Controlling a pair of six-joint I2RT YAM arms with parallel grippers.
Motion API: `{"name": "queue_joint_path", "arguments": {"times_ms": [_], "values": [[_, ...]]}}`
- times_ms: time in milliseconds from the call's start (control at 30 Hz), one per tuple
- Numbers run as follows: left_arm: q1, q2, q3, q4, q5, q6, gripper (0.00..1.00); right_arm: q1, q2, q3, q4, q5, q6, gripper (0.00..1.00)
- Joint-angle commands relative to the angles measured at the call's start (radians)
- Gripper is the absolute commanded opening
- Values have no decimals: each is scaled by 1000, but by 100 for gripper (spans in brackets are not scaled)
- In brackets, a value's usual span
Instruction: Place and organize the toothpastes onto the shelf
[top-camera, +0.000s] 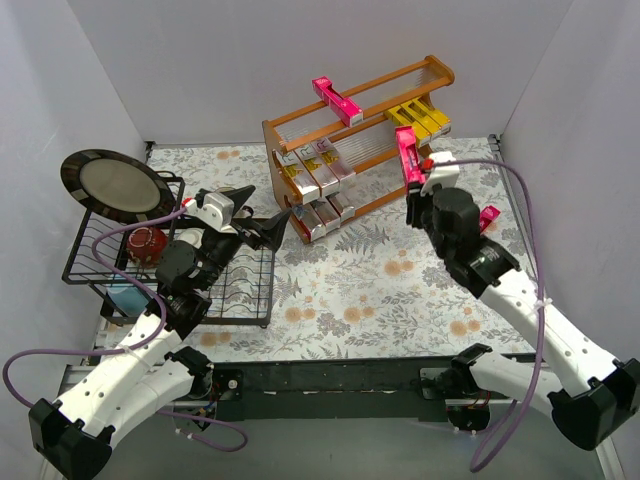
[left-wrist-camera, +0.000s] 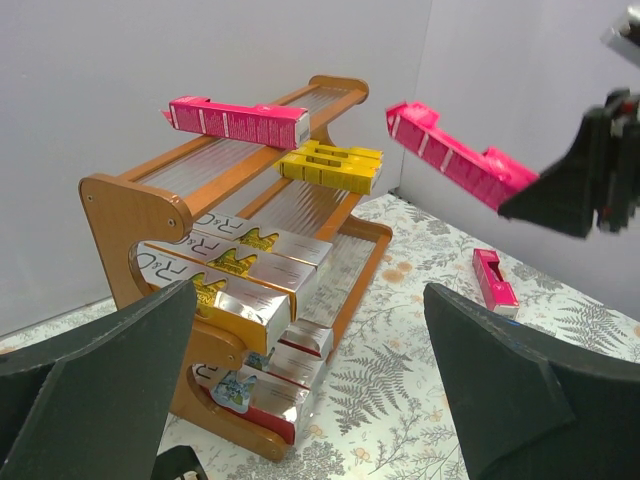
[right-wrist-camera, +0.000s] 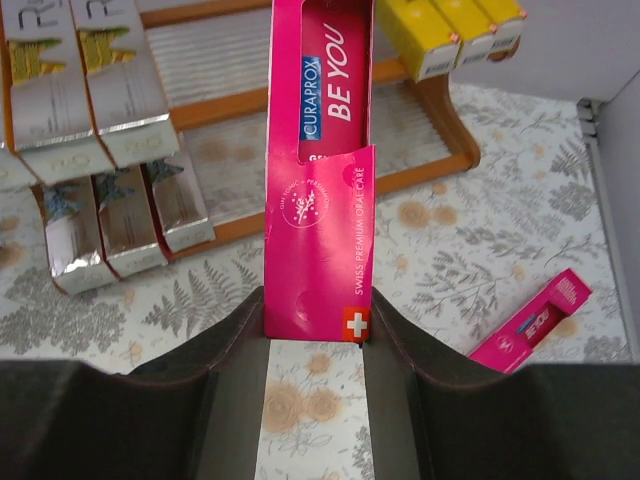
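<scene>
The orange-brown wooden shelf (top-camera: 428, 72) stands at the back. One magenta carton (top-camera: 336, 100) lies on its top tier, yellow cartons (top-camera: 420, 118) on the middle right, silver cartons (top-camera: 318, 170) on the middle left and bottom (top-camera: 322, 218). My right gripper (top-camera: 415, 190) is shut on a magenta carton (right-wrist-camera: 320, 170) and holds it in the air, right of the shelf (left-wrist-camera: 130, 200); it also shows in the left wrist view (left-wrist-camera: 455, 155). Another magenta carton (top-camera: 489, 217) lies on the table (right-wrist-camera: 530, 325). My left gripper (top-camera: 275, 222) is open and empty, left of the shelf's bottom tier.
A black wire dish rack (top-camera: 90, 262) stands at the left with a dark plate (top-camera: 112, 186) and a red cup (top-camera: 146, 243) in it. White walls close in the floral table (top-camera: 380, 290) at back and sides.
</scene>
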Motion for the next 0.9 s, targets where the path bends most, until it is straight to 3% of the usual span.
{"name": "queue_joint_path", "arguments": {"times_ms": [0,167,400,633,867], "values": [[-3,-10,11,1,-3,5,98,-132,89,176,64,-169,-106,29],[-2,-9,9,-2,-11,11,98,-256,266,340,108,-381,-140,28],[-2,2,11,-4,-23,25,98,-322,527,660,137,-534,-177,28],[-2,13,5,-2,-37,45,98,-336,791,971,38,-614,-188,29],[-2,39,3,-1,-31,44,98,-336,948,1133,-11,-656,-182,29]]}}
